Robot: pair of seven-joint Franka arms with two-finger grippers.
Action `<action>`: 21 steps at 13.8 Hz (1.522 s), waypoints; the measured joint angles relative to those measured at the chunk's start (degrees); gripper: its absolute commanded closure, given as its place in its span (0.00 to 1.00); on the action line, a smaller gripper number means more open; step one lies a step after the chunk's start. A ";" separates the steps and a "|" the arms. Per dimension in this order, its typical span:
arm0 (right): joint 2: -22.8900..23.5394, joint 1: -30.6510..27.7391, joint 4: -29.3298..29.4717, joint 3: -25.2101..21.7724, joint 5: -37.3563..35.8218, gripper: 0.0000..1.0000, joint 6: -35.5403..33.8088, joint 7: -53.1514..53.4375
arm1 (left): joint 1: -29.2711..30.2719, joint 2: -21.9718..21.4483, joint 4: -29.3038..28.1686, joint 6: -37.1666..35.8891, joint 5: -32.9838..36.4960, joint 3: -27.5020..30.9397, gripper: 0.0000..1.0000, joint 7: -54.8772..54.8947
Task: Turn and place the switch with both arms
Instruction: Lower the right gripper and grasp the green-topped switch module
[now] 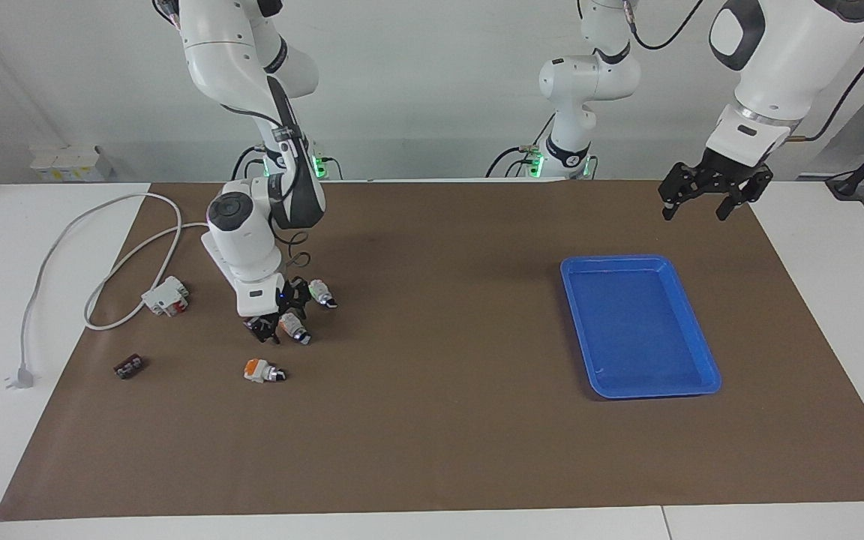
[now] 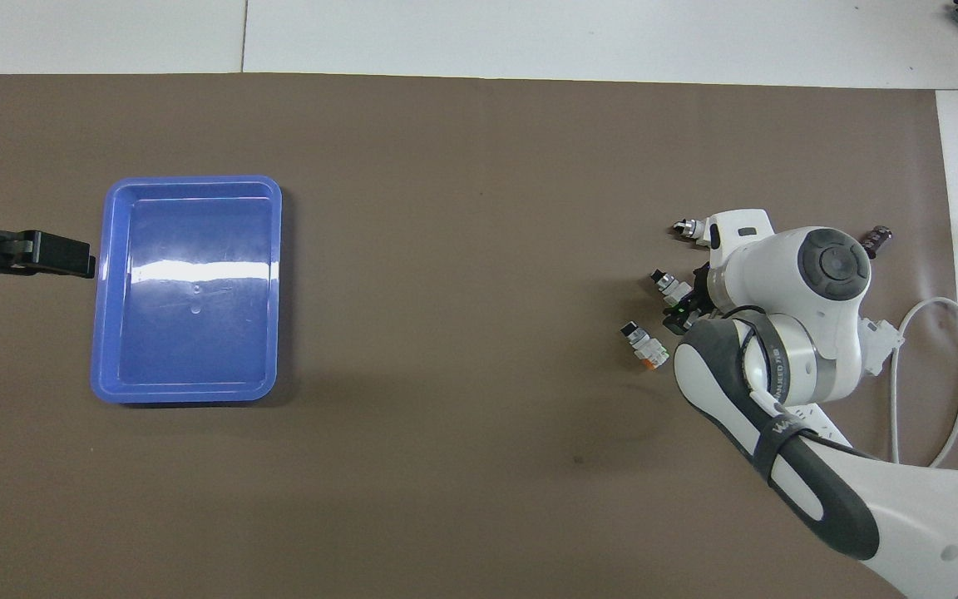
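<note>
Brown paper covered the table (image 1: 432, 450), with a blue tray (image 1: 708, 360) toward the left arm's end. Well apart from the tray, toward the right arm's end, the switch (image 1: 293, 328) lay on the paper between a green-ended switch (image 1: 321, 292) and an orange-ended one (image 1: 261, 371). The right gripper (image 1: 276, 319) was down around the switch, fingers straddling it, whether already clamped I cannot tell. The left gripper (image 1: 709, 196) waited in the air beside the tray, fingers spread
</note>
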 measured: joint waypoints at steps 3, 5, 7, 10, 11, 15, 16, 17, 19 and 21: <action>0.00 0.02 0.00 0.01 0.03 0.36 0.00 0.00 | 0.00 -0.06 -0.02 0.14 0.00 0.00 0.00 0.00; 0.00 0.02 0.00 0.01 0.04 0.36 0.00 -0.11 | 0.00 -0.06 -0.05 0.18 0.00 0.00 0.00 0.00; 0.00 0.02 0.00 0.00 0.05 0.36 0.00 -1.05 | 0.00 -0.06 -0.11 0.21 0.00 0.00 0.00 0.00; 0.00 0.02 -0.05 0.00 0.06 0.36 -0.06 -1.42 | 0.00 -0.06 -0.35 0.35 0.00 0.00 0.00 0.00; 0.00 0.01 -0.06 0.00 0.06 0.36 -0.27 -1.43 | 0.00 -0.07 -0.43 0.39 0.00 0.00 0.00 0.01; 0.00 -0.08 -0.07 0.00 0.09 0.36 -1.42 -1.44 | 0.00 -0.34 -0.94 0.46 0.00 0.00 0.00 0.04; -0.01 -0.09 -0.04 -0.02 0.15 0.36 -1.70 -1.44 | 0.00 -0.45 -1.16 0.46 0.00 0.00 0.00 0.04; -0.01 -0.09 -0.01 -0.02 0.22 0.36 -1.87 -1.44 | 0.00 -0.59 -1.37 0.49 0.00 0.00 0.00 0.08; -0.02 -0.09 -0.01 -0.03 0.27 0.36 -1.94 -1.44 | 0.00 -0.79 -1.57 0.76 0.00 0.00 0.00 0.11; -0.03 -0.11 -0.01 -0.03 0.30 0.36 -2.03 -1.44 | 0.02 -0.87 -1.60 0.99 0.00 0.00 0.00 0.12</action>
